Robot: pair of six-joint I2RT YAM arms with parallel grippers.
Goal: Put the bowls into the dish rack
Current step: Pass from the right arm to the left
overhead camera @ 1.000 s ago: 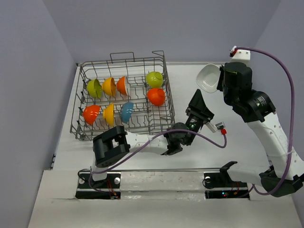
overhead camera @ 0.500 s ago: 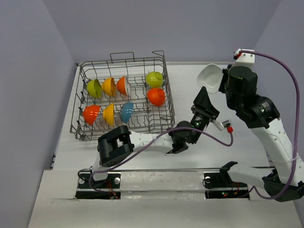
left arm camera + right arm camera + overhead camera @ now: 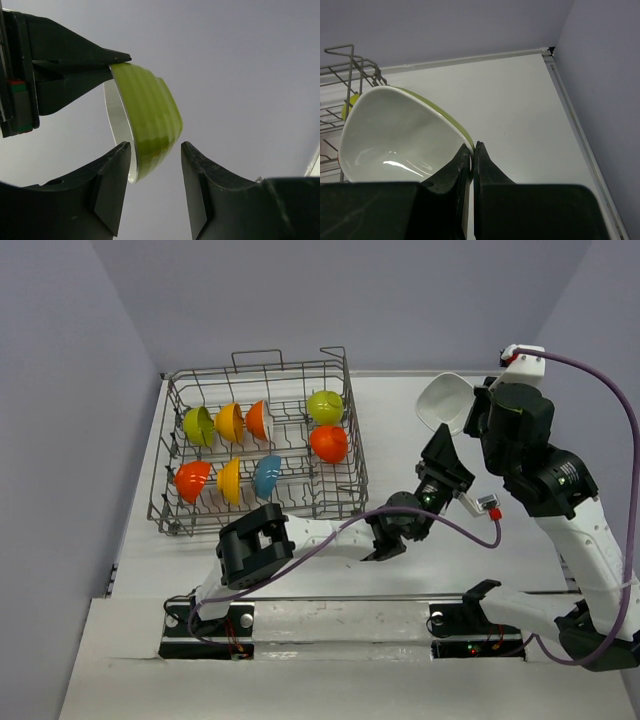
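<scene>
change: the left gripper (image 3: 441, 452) is now shifted further right than a second ago, closer under the bowl (image 3: 445, 401); the right gripper (image 3: 472, 148) is raised slightly.
bowl: white inside, ribbed lime green outside, tilted on edge, held just above the left gripper's tips.
right gripper: pressed together on the bowl's rim.
left gripper: spread, pointed upward; contact with the bowl cannot be told.
dish rack (image 3: 258, 369): well left of both grippers, eight other bowls (image 3: 266, 476) stood inside.

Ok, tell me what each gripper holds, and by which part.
The right gripper pinches a bowl, white inside and lime green outside, by its rim. The left gripper is open and grips nothing.
</scene>
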